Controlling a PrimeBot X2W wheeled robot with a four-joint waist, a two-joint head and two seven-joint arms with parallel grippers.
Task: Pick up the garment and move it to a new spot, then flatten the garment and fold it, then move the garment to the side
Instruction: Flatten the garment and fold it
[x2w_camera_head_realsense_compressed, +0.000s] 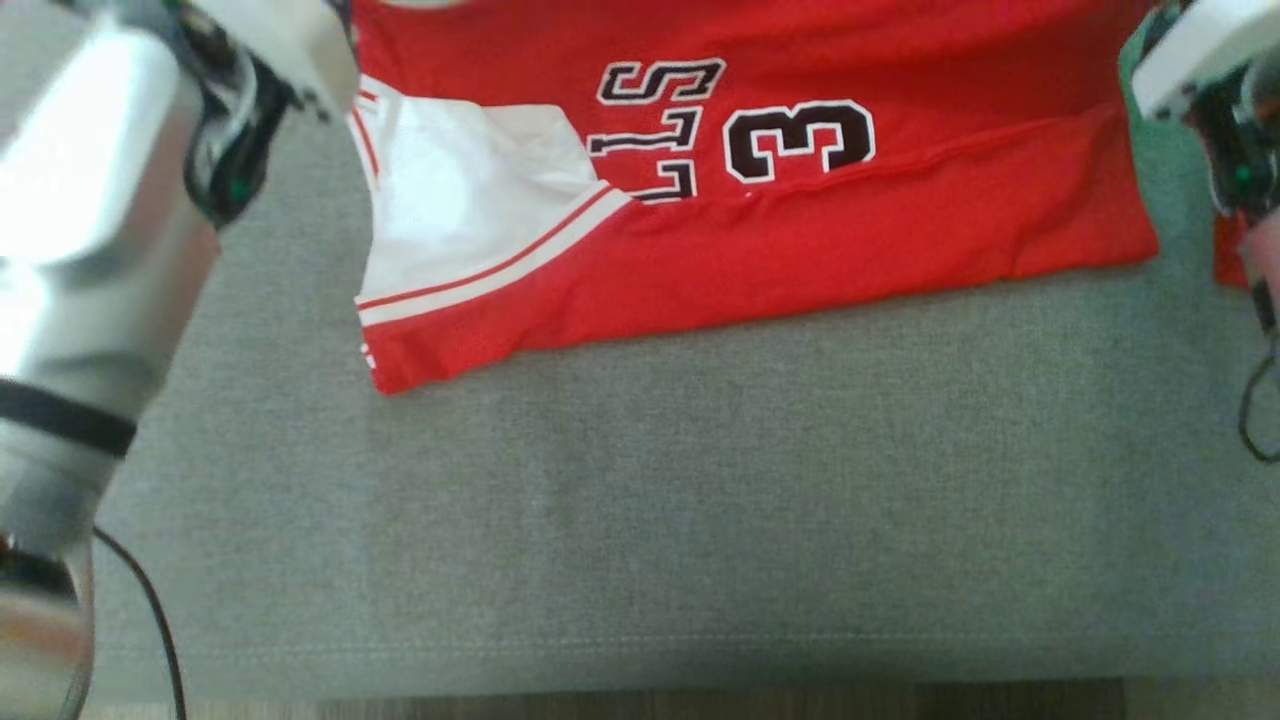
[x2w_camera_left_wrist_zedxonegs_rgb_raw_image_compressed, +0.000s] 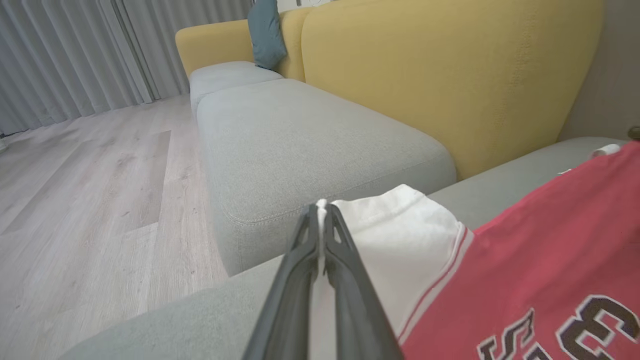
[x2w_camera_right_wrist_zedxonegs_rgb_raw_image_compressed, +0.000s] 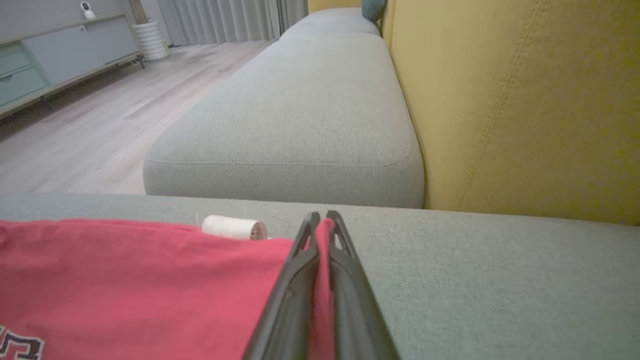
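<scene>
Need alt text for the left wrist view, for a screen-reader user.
The left gripper is shut on the white sleeve of the red garment, which is spread over a grey sofa seat. Behind are a yellow backrest, a teal cushion, a pale wood floor and grey curtains.

Premises: a domestic living room. Evidence noted: a long sofa (x2w_camera_left_wrist_zedxonegs_rgb_raw_image_compressed: 300, 135) with grey seat cushions and a yellow backrest (x2w_camera_left_wrist_zedxonegs_rgb_raw_image_compressed: 440, 75), and a teal throw cushion (x2w_camera_left_wrist_zedxonegs_rgb_raw_image_compressed: 265, 32) propped at its far end. Full-length grey curtains (x2w_camera_left_wrist_zedxonegs_rgb_raw_image_compressed: 65, 55) hang to a pale wood-plank floor (x2w_camera_left_wrist_zedxonegs_rgb_raw_image_compressed: 90, 200). A low sideboard (x2w_camera_right_wrist_zedxonegs_rgb_raw_image_compressed: 55, 55) has grey and green drawer fronts, with a small white camera (x2w_camera_right_wrist_zedxonegs_rgb_raw_image_compressed: 86, 7) on top.
</scene>
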